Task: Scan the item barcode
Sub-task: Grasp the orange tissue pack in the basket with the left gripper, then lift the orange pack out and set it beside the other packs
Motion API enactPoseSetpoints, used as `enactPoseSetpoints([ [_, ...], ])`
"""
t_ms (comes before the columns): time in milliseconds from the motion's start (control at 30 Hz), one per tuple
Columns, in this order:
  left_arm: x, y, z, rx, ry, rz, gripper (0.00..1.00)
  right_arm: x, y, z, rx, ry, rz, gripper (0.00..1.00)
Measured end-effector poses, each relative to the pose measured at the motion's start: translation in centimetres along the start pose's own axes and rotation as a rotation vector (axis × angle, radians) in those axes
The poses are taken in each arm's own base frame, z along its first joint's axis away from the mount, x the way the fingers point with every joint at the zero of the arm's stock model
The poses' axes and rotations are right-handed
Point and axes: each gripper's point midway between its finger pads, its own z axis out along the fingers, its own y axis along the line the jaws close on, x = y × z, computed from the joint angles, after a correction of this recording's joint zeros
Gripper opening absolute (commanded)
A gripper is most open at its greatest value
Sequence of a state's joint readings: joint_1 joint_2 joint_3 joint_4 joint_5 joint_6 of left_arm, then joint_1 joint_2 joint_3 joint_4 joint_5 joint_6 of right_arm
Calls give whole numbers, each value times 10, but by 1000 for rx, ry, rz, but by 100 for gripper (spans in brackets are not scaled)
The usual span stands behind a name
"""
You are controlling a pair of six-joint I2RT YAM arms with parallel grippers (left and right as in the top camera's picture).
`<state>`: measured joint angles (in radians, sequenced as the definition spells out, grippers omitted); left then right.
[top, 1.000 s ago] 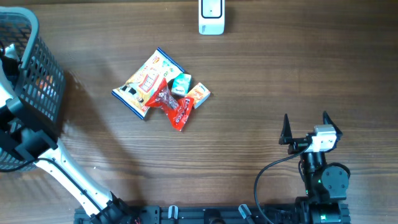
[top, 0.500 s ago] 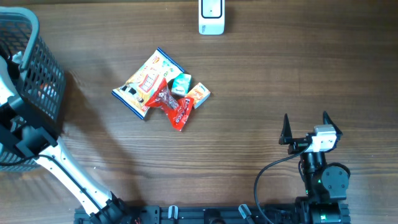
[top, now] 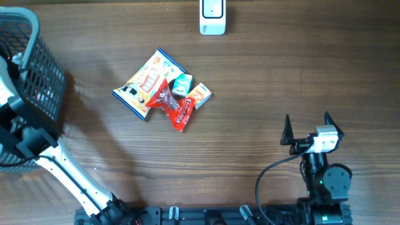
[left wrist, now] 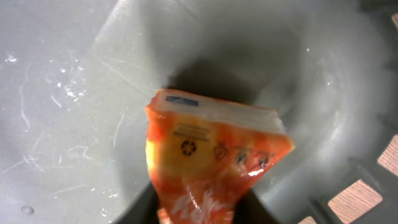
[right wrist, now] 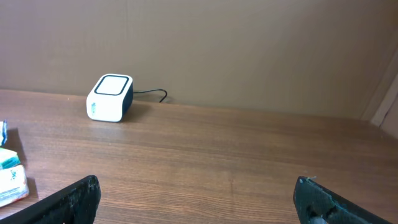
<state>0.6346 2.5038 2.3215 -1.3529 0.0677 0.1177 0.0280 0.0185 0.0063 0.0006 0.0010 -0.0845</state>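
Tabletop layout: basket at far left with left arm reaching into it, pile of snacks mid-left, scanner at the far edge, about centre. Idle: right tool near the front right, jaws wide apart, nothing in them, well apart from the pile.

Item: orange pouch, inside the basket, down near its grey floor, with mesh wall off to one side in the wrist view. Grip: left tool looks closed on the pouch's lower end, a dark finger on each side of the crinkled foil. It holds one end only, so most of the pouch sticks out free past the fingers.

Step as I read it: get the pouch out of the basket and over to the scanner. Early in the task.

To do it well:
- lift straight up until the pouch clears the rim; the free end could catch the mesh
- an end grip on slick foil may slip or swing, so go slow, no sharp wrist turns
- route around the pile, not over it low
- no barcode on the face visible here, only recycling marks and a blue strip; probably on the other face, so turn that toward the scanner window
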Motion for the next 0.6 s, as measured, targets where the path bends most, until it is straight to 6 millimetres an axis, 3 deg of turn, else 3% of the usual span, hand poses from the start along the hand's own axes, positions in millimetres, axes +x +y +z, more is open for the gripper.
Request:
enactPoseSetpoints([
  [433,-5,5,-10,-33,-33,-123,4,0,0,0,0,0,0,100],
  [533,-7,11,-25,-39,-64,-167,4,0,0,0,0,0,0,100],
  [600,-9,16,-49,-36,-116,-193,4,0,0,0,0,0,0,100],
])
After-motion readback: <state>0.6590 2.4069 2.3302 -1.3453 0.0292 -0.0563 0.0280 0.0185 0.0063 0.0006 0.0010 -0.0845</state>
